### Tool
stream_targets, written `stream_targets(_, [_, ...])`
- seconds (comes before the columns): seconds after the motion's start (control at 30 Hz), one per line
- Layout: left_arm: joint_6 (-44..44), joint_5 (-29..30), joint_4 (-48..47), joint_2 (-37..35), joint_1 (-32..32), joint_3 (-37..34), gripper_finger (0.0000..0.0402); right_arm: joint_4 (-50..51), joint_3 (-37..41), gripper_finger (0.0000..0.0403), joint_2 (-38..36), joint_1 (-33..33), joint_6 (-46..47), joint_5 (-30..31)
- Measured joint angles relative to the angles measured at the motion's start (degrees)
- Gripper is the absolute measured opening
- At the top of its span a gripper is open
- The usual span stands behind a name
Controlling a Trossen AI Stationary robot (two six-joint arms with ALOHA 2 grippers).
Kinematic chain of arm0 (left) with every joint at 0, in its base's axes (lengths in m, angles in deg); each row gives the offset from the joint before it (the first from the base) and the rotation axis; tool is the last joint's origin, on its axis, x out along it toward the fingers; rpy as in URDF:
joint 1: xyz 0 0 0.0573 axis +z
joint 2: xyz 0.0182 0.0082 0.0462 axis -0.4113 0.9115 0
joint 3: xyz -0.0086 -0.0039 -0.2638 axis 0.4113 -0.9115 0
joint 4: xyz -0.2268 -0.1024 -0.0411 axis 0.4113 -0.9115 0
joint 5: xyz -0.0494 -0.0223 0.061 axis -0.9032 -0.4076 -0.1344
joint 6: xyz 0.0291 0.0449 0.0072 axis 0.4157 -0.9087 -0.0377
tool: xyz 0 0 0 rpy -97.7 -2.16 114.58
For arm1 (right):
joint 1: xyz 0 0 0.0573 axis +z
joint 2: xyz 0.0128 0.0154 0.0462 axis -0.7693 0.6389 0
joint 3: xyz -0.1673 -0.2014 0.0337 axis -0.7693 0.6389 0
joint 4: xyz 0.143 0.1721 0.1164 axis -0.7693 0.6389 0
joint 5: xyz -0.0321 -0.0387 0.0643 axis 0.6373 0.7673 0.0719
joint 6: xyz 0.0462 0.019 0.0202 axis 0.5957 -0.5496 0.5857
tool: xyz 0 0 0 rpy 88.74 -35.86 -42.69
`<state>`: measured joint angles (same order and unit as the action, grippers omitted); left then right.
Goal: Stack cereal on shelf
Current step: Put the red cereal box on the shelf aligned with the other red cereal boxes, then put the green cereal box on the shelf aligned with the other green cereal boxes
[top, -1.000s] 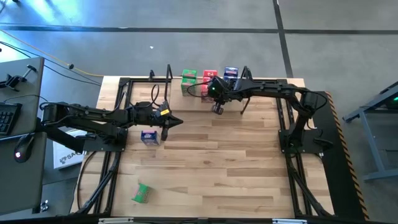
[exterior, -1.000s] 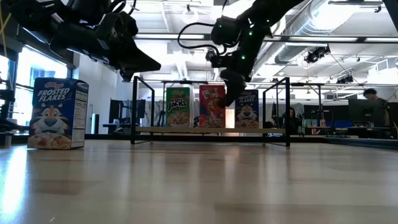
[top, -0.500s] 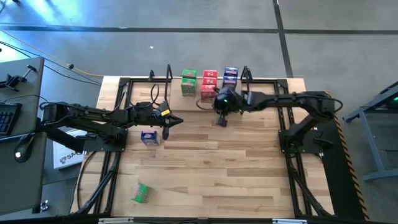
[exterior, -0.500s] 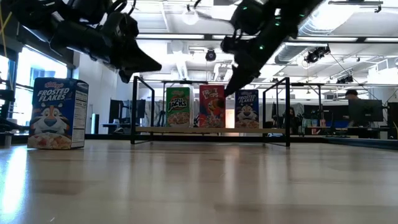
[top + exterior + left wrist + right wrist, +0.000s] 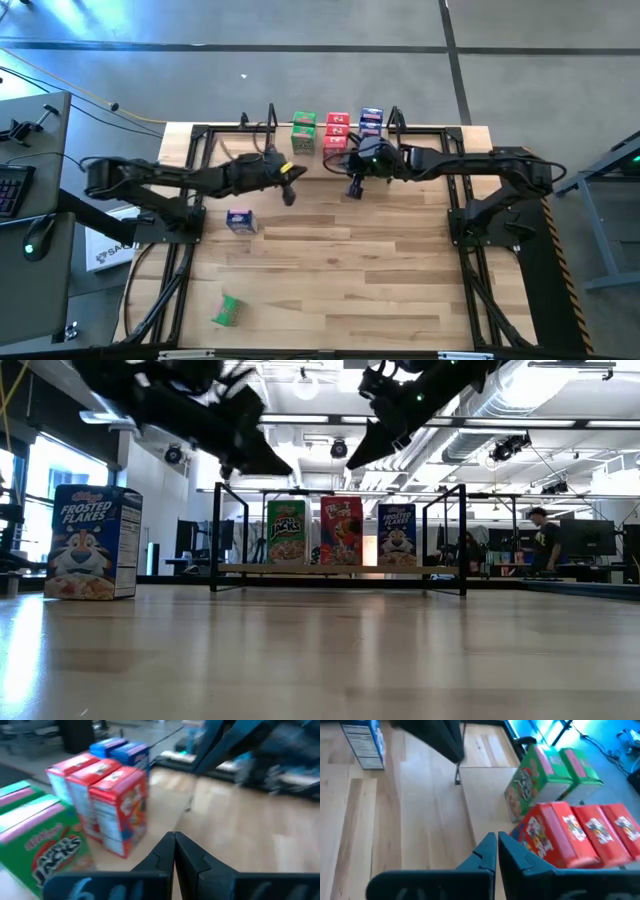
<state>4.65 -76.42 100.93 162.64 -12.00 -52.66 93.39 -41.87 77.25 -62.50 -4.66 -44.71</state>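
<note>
- From above: the shelf sits at the far edge of the table, holding rows of green boxes, red boxes and blue boxes. The left gripper hangs just in front of the green row, clenched and empty. The right gripper hangs in front of the red row, also clenched on nothing. A loose blue box stands on the table nearer the left side, and a loose green box lies at the near left corner.
- From table height: the shelf carries a green, a red and a blue box side by side, upright. A Frosted Flakes box stands on the left. Both arms hang above, clear of the shelf.
- Left wrist: closed fingers point at the red boxes, with green boxes beside them.
- Right wrist: closed fingers sit near the red boxes and green boxes; the blue box stands farther off.
</note>
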Motion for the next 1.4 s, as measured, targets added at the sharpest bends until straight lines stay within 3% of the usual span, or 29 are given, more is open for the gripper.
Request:
stream_targets(0.3, [-3.9,7.9,-0.1,13.5,3.8,9.8,0.0003,0.6,0.0,0.0,-2.9,3.0,0.6,4.8])
stream_targets(0.63, [-8.3,8.1,-1.6,18.6,4.4,15.5,0.0003,0.8,0.0,0.0,-3.6,4.6,0.7,6.2])
stream_targets(0.97, [-10.9,13.3,-4.2,23.5,4.3,20.2,0.0003,1.0,0.0,0.0,-3.6,5.4,0.7,6.8])
stream_targets(1.3, [-12.3,13.3,-5.4,20.9,2.4,20.4,0.0003,2.1,0.0,0.0,-3.6,6.3,0.7,6.7])
stream_targets(1.4, [-12.0,9.5,-8.2,16.7,0.8,20.1,0.0003,-1.8,2.4,0.0,-3.6,6.8,0.7,6.1])
